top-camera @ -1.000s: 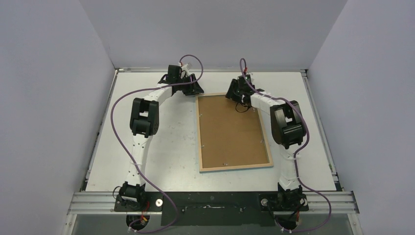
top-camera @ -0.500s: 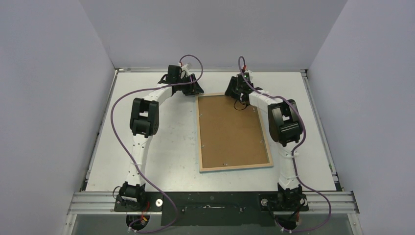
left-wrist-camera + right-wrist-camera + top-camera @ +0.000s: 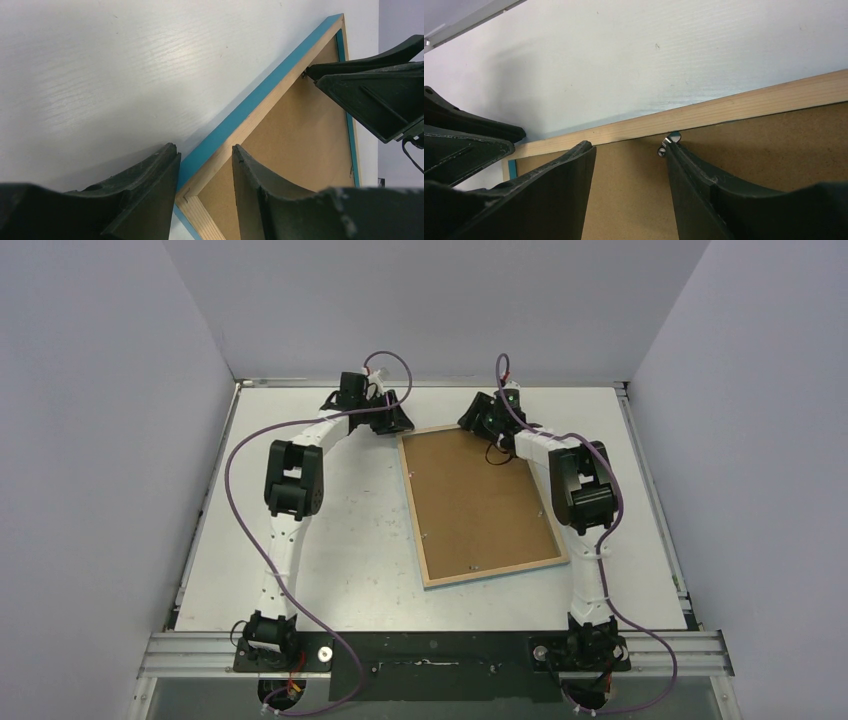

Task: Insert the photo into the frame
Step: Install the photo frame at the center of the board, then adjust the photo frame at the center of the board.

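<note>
the frame (image 3: 245,120) lies face down, blue-edged, pale wood back.

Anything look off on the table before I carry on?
The frame lies face down, backing up, askew to the table edges, its near end angled right. The left gripper appears to pinch its far-left rim; the right gripper hangs open over the backing by a metal clip. No photo shows.
</note>
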`<action>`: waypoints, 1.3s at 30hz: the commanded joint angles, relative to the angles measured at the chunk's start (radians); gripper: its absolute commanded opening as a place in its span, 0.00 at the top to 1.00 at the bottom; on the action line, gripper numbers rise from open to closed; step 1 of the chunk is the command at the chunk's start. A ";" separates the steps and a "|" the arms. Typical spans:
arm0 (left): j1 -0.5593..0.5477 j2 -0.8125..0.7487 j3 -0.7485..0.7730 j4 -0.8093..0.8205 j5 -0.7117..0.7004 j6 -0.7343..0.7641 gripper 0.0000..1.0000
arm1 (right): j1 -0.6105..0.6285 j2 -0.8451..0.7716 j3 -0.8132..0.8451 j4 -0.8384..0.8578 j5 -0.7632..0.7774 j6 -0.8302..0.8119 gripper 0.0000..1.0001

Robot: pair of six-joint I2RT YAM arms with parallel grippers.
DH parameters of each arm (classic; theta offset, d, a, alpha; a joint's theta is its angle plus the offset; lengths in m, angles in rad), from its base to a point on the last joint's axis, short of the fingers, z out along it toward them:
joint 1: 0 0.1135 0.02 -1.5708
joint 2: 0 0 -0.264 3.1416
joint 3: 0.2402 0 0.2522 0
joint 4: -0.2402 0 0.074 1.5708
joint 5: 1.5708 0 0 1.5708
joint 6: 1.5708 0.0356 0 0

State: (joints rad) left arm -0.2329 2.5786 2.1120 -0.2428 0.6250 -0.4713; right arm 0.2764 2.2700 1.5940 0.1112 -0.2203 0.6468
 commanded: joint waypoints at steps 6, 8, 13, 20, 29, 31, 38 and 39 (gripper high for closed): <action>-0.009 0.048 0.072 -0.061 0.039 0.010 0.57 | -0.010 -0.042 -0.020 -0.172 0.133 -0.004 0.43; -0.011 0.047 0.075 -0.062 0.041 0.014 0.57 | -0.012 -0.066 -0.017 -0.179 0.146 -0.024 0.39; -0.007 0.043 0.087 -0.074 0.039 0.020 0.57 | -0.023 -0.119 0.021 -0.191 0.104 -0.086 0.35; 0.013 -0.004 0.132 -0.156 0.019 0.026 0.54 | -0.112 -0.223 0.051 -0.309 0.083 -0.154 0.32; 0.020 -0.126 0.026 -0.196 -0.044 0.045 0.42 | -0.260 -0.198 0.009 -0.482 0.054 -0.202 0.26; 0.021 -0.155 -0.013 -0.209 -0.085 0.055 0.39 | -0.270 -0.181 -0.001 -0.490 0.000 -0.184 0.26; 0.021 -0.291 -0.235 -0.131 -0.146 0.007 0.32 | -0.269 -0.195 -0.119 -0.423 -0.137 -0.094 0.29; 0.021 -0.306 -0.273 -0.104 -0.142 -0.005 0.32 | -0.269 -0.201 -0.138 -0.416 -0.149 -0.081 0.30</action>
State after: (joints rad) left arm -0.2184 2.3913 1.9316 -0.4244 0.5106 -0.4458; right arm -0.0044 2.0903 1.5085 -0.3374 -0.2764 0.5102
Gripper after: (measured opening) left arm 0.673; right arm 0.712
